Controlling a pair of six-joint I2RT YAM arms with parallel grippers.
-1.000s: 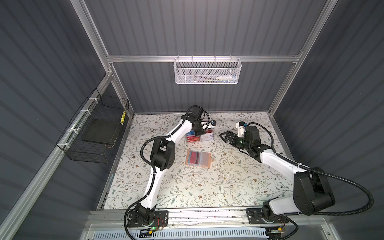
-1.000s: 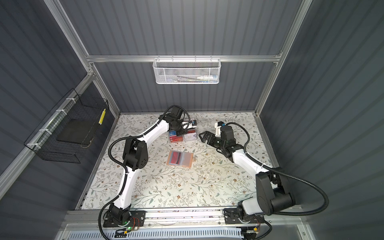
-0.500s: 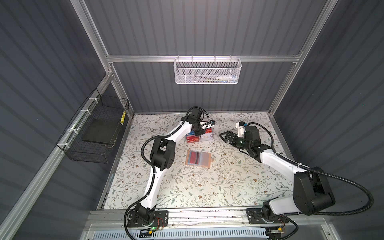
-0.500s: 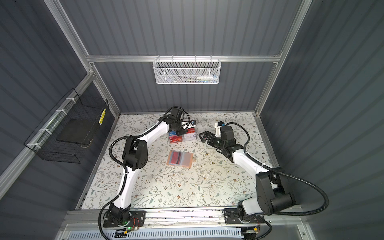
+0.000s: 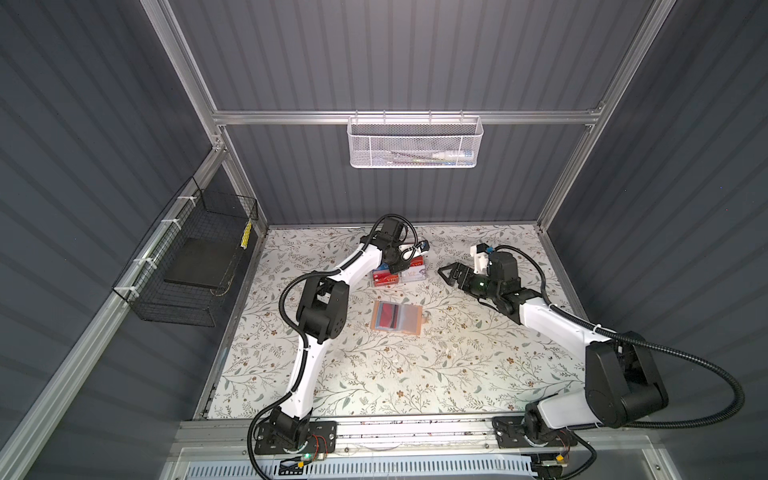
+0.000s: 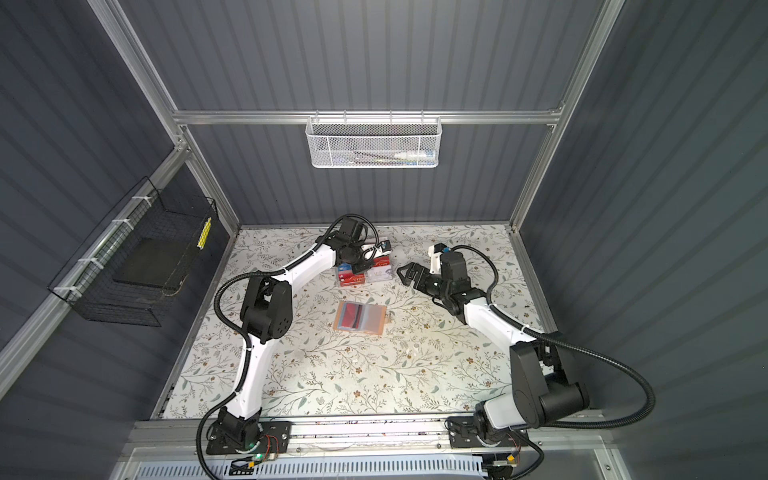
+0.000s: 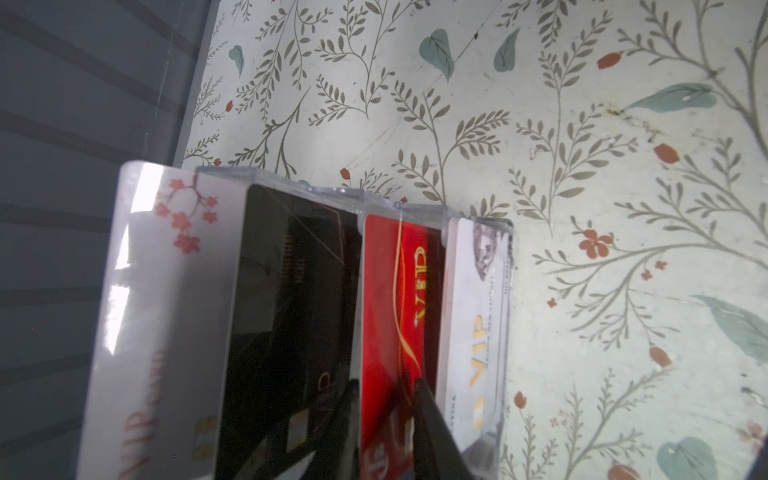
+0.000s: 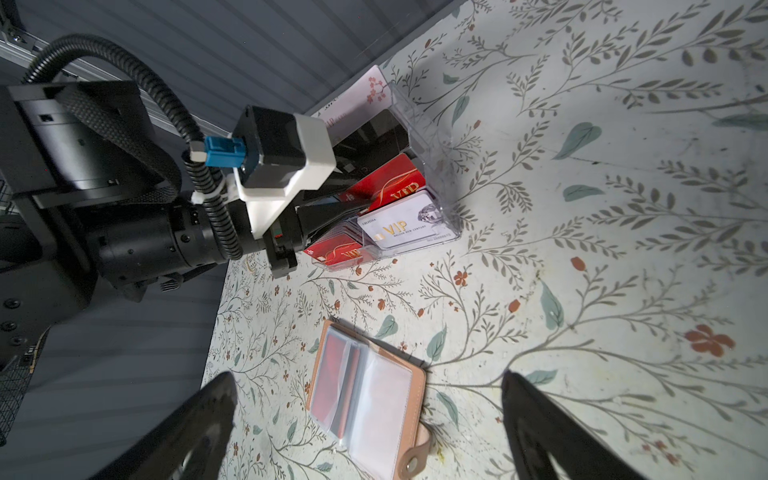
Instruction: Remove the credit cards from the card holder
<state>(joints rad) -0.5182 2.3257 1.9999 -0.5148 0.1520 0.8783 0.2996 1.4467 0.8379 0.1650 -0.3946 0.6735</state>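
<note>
Left gripper parted around red card in acrylic rack, right gripper spread wide

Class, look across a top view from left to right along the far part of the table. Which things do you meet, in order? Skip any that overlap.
wire basket → card rack → right gripper
</note>
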